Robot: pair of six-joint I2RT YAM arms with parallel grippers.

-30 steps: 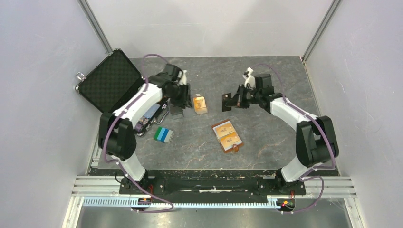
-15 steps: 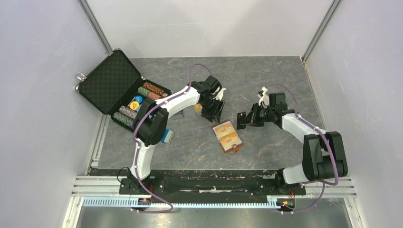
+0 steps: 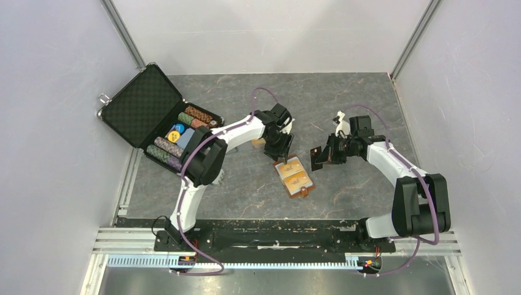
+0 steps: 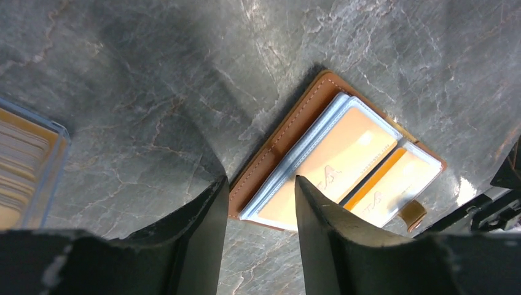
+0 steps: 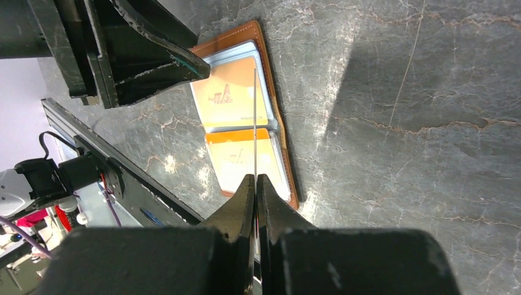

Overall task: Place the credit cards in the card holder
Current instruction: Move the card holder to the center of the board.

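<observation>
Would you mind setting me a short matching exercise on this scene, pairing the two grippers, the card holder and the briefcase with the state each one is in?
Things
1. left gripper
2. right gripper
3. card holder
4. briefcase

States
A. shut on a dark credit card
B. lies open and flat, orange cards in its sleeves
C. open and empty, above the holder's edge
D. lid up, poker chips inside

Pairs: 1-C, 2-A, 3-B, 4-D.
</observation>
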